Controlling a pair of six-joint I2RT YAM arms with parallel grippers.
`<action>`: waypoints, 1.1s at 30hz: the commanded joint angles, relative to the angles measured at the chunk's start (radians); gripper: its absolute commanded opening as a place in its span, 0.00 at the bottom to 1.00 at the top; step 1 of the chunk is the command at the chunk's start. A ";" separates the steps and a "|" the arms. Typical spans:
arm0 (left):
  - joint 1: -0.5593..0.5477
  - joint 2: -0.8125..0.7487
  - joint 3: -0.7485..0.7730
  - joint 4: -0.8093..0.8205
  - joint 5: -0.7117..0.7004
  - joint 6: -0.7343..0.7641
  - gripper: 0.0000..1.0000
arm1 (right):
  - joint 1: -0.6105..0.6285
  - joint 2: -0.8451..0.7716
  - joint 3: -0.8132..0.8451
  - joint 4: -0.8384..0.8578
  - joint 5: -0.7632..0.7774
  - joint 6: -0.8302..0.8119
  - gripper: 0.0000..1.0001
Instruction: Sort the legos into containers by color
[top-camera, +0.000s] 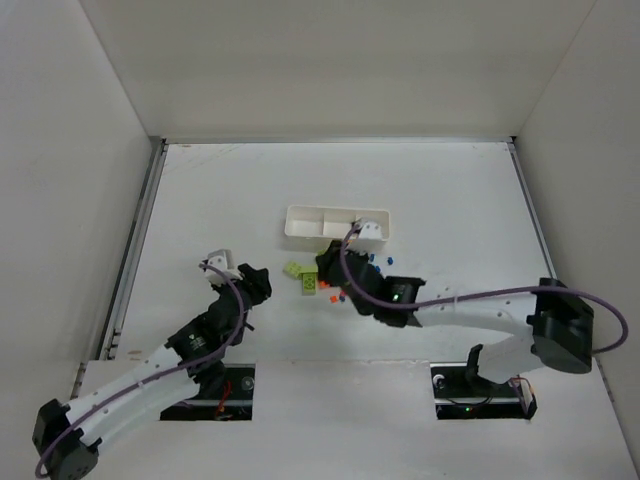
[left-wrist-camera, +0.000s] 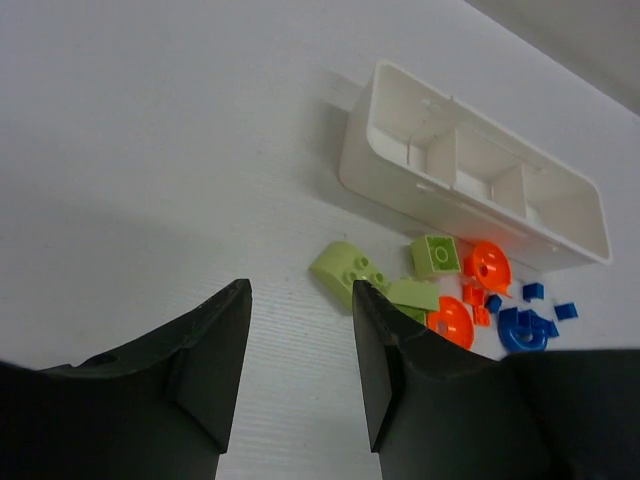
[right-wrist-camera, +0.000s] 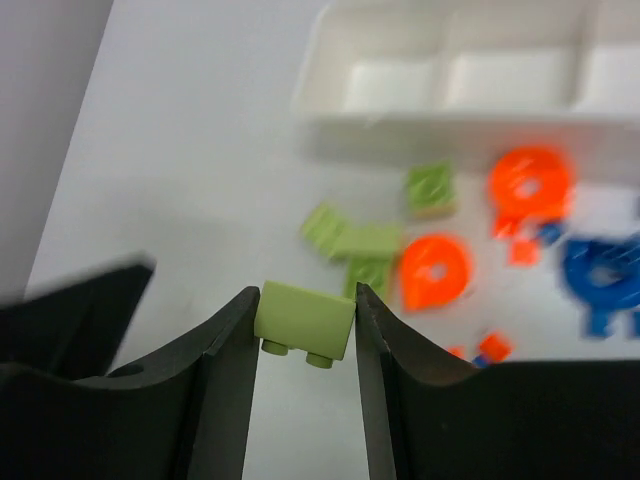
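Overhead cam first: the white tray (top-camera: 337, 222) sits about mid-table (top-camera: 450, 190), a bit toward the far edge, with its long side running left to right. The loose legos (top-camera: 310, 286) are scattered just off its near side. Trouble is the right arm (top-camera: 470, 305) lies straight across that pile. From up there I only catch a few green bricks (top-camera: 293, 268) and some orange and blue bits (top-camera: 385, 262), and I can't tell how the jaws on either side stand.

The right wrist cam sorts that out. The right gripper (right-wrist-camera: 305, 305) is pinched on a light-green brick (right-wrist-camera: 300, 320), studs pointing down. Past it things are blurry, but I can make out two orange discs (right-wrist-camera: 435, 272), a blue blob and more green pieces. The tray's three compartments run across the top of the shot.

The left wrist cam is the sharp one. The left gripper (left-wrist-camera: 300, 310) has its jaws partway apart with only bare table between them. It's moving, off the left side of the pile, which sits ahead and to its right. There I can see a rounded green piece (left-wrist-camera: 345, 270), a square green one, both discs and a blue ring (left-wrist-camera: 523, 330). The tray is angled behind them.
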 joint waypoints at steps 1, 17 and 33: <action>-0.067 0.143 -0.004 0.186 0.079 0.056 0.47 | -0.210 -0.074 -0.061 0.069 -0.045 -0.151 0.27; -0.276 0.665 0.154 0.370 0.062 0.127 0.57 | -0.554 0.159 0.068 0.152 -0.138 -0.361 0.47; -0.288 0.917 0.317 0.272 -0.071 0.056 0.49 | -0.456 -0.158 -0.144 0.198 -0.103 -0.357 0.75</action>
